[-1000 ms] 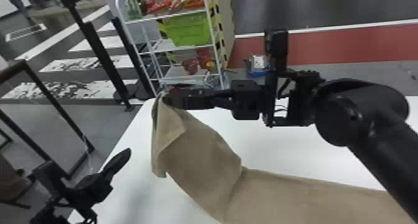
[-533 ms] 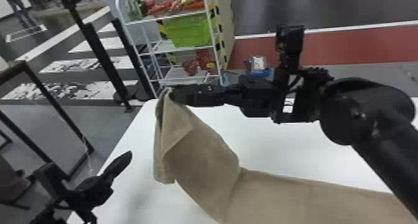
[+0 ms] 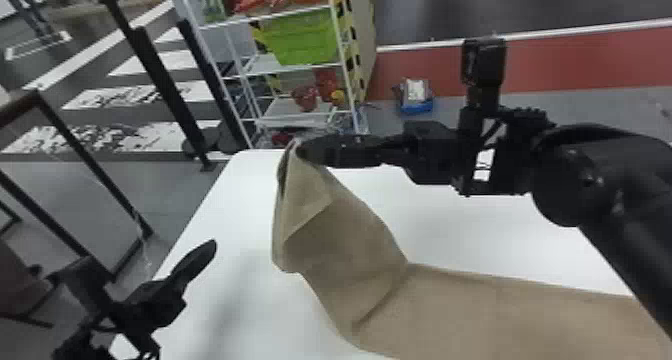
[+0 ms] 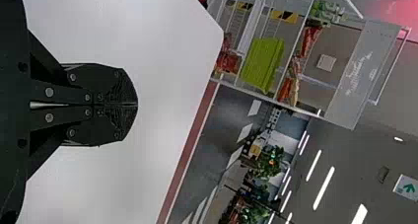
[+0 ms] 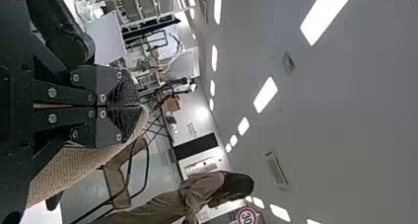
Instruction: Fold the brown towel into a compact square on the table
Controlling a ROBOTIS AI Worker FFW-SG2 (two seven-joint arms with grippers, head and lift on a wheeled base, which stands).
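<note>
Towel: brown towel (image 3: 370,244), partly up off the desk (image 3: 230,219), partly on it; raised end hangs from R pincer (image 3: 303,151), rest lies fairly flat, running off to the R and toward the robot.
Fold: at the towel's hanging part, layers drape tog. w/ a loose flap slanting across; a crease marks the bend where it meets the flat part (no compact square so far, just a long strip).
R pincer: at the towel's top corner, clamped on it; in R wrist view, R pincer (image 5: 140,106) has fingertips tog. w/ cloth pinched btwn. R arm (image 3: 575,179) comes in from the towel's R, above desk.
L pincer: (image 3: 212,246) L of the towel, well apart from it; L wrist view has L pincer's (image 4: 136,105) fingers tog., nothing btwn.
Rack: white rack (image 3: 287,115), beyond the towel, w/ a green bin (image 3: 300,38) on it.
Floor: blue-and-white item (image 3: 416,96), beyond the towel & to its R.
</note>
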